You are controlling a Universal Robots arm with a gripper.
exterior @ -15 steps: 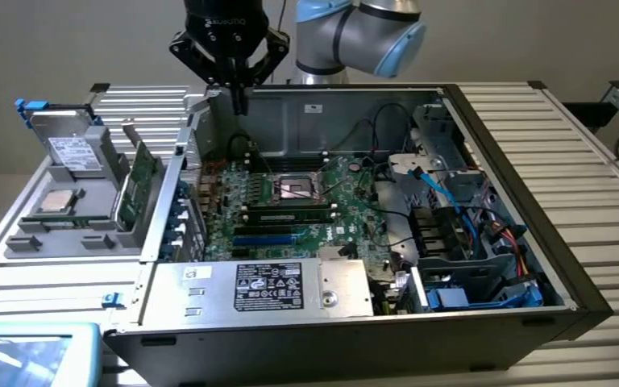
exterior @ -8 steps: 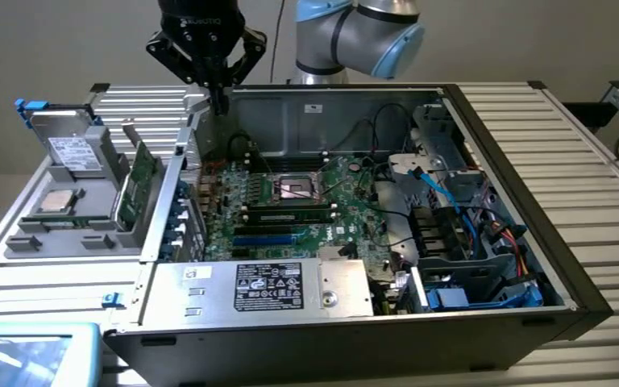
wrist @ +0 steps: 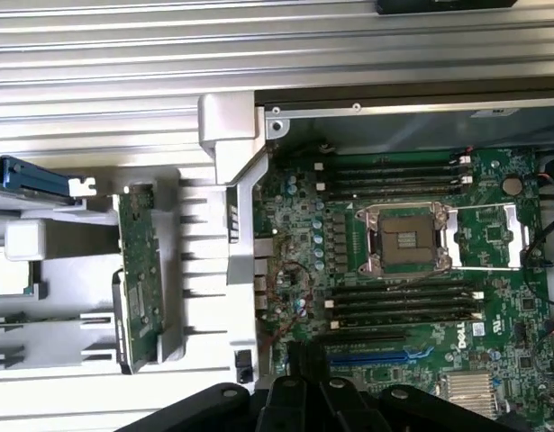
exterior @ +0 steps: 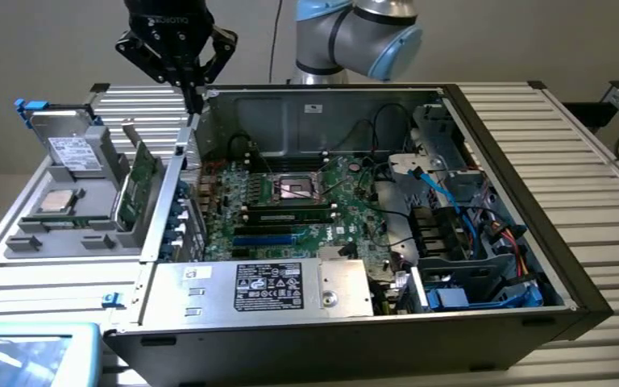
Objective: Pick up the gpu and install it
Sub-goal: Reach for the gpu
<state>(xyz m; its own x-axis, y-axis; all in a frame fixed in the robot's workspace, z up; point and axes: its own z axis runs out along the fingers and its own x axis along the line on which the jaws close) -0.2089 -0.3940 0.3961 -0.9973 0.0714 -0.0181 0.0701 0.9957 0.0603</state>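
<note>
Green gpu (exterior: 138, 187) edge-on in grey holder (exterior: 64, 242), cooler hidden; closed hand (exterior: 191, 87) apart.

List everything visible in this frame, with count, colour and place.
gpu: 1, green, upright in holder, exterior view's left
hard drive: 1, silver, white label, holder's far end
holder: 1, grey, on table beside case
case: 1, black, open, mid-table
motherboard: 1, green, inside case
power supply: 1, silver, case's near end
table: 1, silver slats
arm: 1, grey and blue, behind case
gripper: 1, black, shut, above case wall nearest holder
</note>
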